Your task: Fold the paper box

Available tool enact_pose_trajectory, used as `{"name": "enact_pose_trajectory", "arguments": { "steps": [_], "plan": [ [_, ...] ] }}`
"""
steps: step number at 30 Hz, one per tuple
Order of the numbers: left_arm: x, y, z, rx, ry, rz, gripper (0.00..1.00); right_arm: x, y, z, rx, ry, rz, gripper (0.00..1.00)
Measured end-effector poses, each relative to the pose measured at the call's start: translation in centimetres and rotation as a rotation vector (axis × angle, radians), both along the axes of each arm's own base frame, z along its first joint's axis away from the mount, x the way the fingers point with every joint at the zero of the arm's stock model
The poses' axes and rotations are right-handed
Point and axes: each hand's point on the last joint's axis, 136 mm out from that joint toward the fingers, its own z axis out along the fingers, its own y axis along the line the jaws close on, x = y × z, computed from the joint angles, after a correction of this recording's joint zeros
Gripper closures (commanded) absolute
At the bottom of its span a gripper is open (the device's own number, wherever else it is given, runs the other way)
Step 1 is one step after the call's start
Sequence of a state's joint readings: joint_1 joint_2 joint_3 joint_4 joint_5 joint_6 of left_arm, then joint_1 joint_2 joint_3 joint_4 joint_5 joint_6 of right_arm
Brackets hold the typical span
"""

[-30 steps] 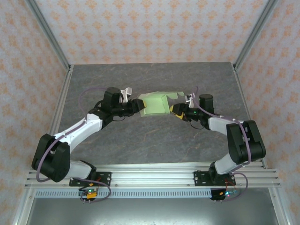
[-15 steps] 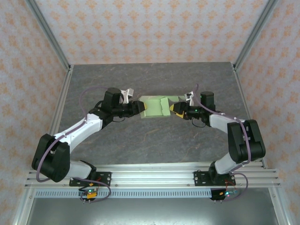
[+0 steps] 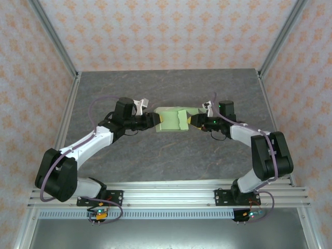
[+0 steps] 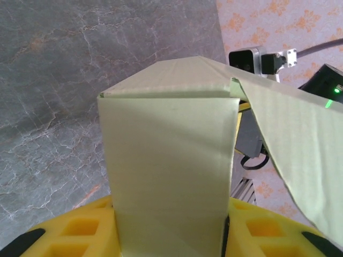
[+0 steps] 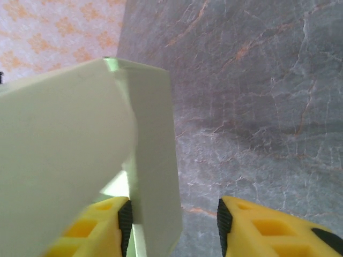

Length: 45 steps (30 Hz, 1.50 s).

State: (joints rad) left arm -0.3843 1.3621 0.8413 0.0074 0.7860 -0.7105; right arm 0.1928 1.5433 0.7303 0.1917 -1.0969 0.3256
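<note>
Update: pale light-green thin card paper box [image 3: 173, 120] is at the middle of the grey marbled table [image 3: 171, 155], long axis left-right, my left gripper [image 3: 154, 120] clamped on its left end, my right gripper [image 3: 192, 120] half-spread around the right flap, not pinching yet.

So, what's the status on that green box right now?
Left tool gripping the paper box at its left end. Right tool open around its right flap. Nothing in the way.
</note>
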Motion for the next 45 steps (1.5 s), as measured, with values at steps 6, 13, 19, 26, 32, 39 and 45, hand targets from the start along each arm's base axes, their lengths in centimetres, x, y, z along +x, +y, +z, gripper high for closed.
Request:
{"name": "enact_pose_trajectory", "arguments": {
  "steps": [6, 13, 19, 26, 32, 39, 45],
  "plan": [
    [0.2, 0.2, -0.1, 0.002, 0.009, 0.019, 0.67, 0.1, 1.0, 2.2, -0.072, -0.137, -0.045, 0.52],
    [0.3, 0.2, -0.3, 0.012, 0.01, 0.037, 0.67, 0.0, 2.3, 0.9, -0.16, -0.159, -0.068, 0.59],
    [0.4, 0.3, -0.6, 0.024, 0.021, 0.053, 0.67, 0.7, 2.5, -0.3, -0.265, -0.189, -0.143, 0.59],
    [-0.3, 0.2, -1.3, 0.05, 0.039, 0.035, 0.67, 3.6, 2.2, 0.5, -0.322, -0.223, -0.215, 0.52],
    [-0.3, 0.4, -1.6, 0.072, 0.039, 0.049, 0.67, 4.7, 2.7, -0.5, -0.332, -0.205, -0.213, 0.53],
    [-0.3, 0.8, -2.3, 0.089, 0.057, 0.072, 0.67, 4.4, 3.6, -2.0, -0.304, -0.17, -0.161, 0.52],
    [-0.2, 1.0, -2.3, 0.103, 0.044, 0.076, 0.67, 4.4, 4.4, -2.6, -0.283, -0.143, -0.123, 0.53]
  ]
}}
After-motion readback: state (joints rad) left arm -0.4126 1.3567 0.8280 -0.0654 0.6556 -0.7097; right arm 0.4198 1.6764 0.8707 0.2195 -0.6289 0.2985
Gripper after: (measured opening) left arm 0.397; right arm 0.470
